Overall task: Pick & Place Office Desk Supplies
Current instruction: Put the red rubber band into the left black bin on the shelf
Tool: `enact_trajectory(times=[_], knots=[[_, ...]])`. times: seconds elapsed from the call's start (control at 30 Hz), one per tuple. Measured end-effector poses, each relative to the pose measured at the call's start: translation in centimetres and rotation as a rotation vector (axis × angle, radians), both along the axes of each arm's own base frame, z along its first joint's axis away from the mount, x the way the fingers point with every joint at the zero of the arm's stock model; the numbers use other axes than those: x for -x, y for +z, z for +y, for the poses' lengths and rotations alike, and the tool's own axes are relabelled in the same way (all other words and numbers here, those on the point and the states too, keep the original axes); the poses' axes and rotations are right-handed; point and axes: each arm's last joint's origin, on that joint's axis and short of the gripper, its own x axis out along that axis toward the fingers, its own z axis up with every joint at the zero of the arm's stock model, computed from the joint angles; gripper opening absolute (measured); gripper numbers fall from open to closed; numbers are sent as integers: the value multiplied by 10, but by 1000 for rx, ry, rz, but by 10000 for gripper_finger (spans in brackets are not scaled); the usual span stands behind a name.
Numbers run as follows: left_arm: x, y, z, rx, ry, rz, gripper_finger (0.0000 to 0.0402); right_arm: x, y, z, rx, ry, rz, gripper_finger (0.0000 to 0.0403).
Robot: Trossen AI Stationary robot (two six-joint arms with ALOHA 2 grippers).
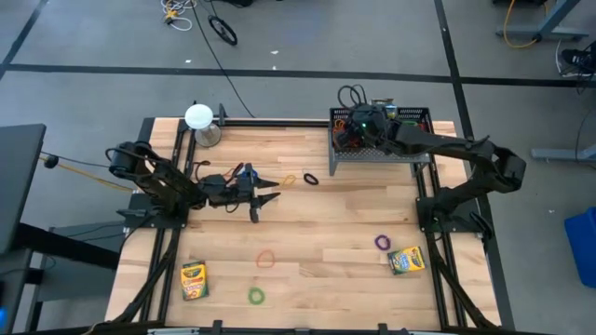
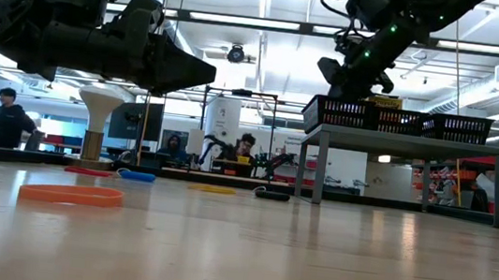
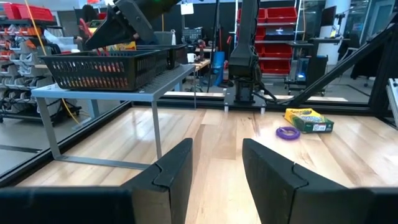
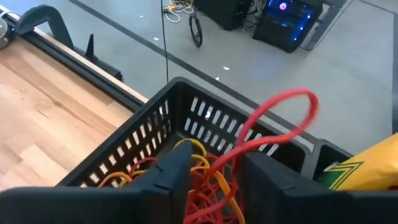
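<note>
Your right gripper (image 4: pixel 211 171) hangs over the black rack (image 4: pixel 134 146), fingers parted around a red rubber band (image 4: pixel 280 118)

The loop stands between the fingers above the rack's banded compartment; your left gripper (image 1: pixel 265 197) waits mid-table, fingers apart, nothing held.

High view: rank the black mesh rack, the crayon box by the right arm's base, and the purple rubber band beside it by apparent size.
1. Black mesh rack
2. Crayon box
3. Purple rubber band
</note>
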Motion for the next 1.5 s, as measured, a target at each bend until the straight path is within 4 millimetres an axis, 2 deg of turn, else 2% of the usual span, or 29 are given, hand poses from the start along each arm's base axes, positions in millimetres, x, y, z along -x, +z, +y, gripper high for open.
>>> enact_trajectory(times=[0.13,0.33,0.47,0.63,0.73,1.0,1.23,1.5], knots=[[-1,1,0,-4,0,-5,147,-1,6,0,7,-1,-10,170],[-5,4,0,-4,0,-13,147,-1,25,0,-50,-52,-50,226],[-5,3,0,-3,1,-5,147,2,44,1,-142,-100,-85,240],[-5,3,0,-3,1,-4,147,6,61,-3,-242,-50,-126,236],[-5,3,0,-3,1,-4,147,7,59,-9,-296,-35,-143,236],[-5,2,0,-3,1,3,147,3,34,-21,-456,14,-39,235],[-5,2,0,-4,1,6,147,-1,49,-19,-433,64,-23,247],[-5,2,0,-4,1,7,147,-10,44,-2,-145,176,296,279]])
